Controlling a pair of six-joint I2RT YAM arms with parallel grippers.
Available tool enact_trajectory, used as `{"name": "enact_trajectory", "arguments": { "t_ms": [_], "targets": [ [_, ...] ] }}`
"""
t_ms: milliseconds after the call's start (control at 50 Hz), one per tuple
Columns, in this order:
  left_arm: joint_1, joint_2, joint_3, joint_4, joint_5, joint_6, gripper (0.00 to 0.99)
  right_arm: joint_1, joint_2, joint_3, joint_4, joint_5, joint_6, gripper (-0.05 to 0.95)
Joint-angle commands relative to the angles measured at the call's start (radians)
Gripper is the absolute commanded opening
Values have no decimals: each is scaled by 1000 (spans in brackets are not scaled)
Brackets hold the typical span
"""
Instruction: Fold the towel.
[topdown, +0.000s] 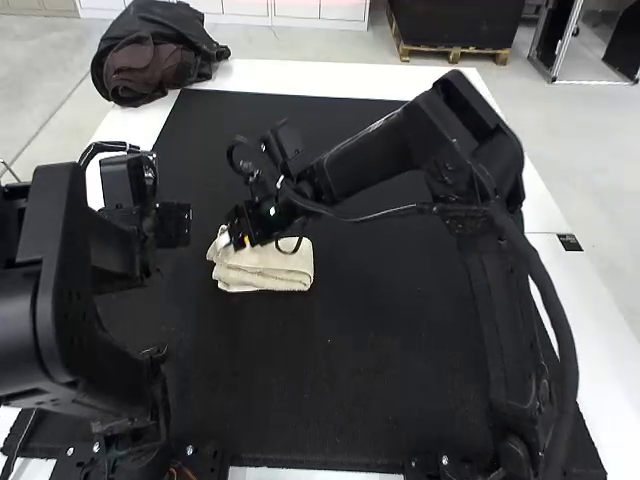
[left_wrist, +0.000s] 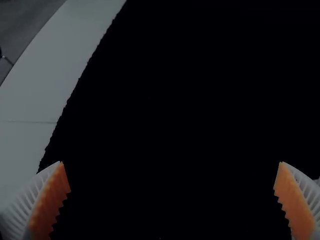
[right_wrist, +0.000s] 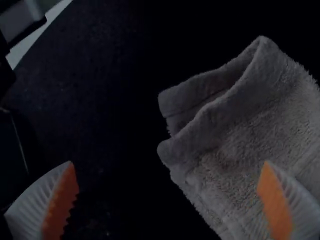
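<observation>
No txt, nos. or brand can be read — in the high view, a small dark label (topdown: 569, 242) w/ pale marks is seen on the white table (topdown: 587, 290), near its edge on the right arm's side, but the marks are too small to be made out.

"Where's the right arm (topdown: 370, 158)?"
"Right of the left arm (topdown: 62, 290), elbow bent."
"The grippers?"
"Right gripper (topdown: 232, 238) near the left arm; left gripper (topdown: 180, 225) at that arm's end; both spread wide."
</observation>
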Motion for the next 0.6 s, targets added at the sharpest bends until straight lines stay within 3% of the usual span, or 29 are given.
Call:
{"name": "enact_trajectory", "arguments": {
  "t_ms": [0, 100, 120, 580],
  "targets": [
    [1, 3, -3, 8, 12, -9, 959, -53, -86, 26, 9, -31, -10, 418],
    [1, 3, -5, 8, 13, -9, 961, -73, -97, -7, 26, -48, -13, 0],
    [1, 3, -5, 8, 13, -9, 961, -74, -97, -12, 30, -48, -13, -25],
    [4, 3, 1, 14, 13, -17, 959, -71, -34, -148, 216, -51, 2, -21]
  ]
}}
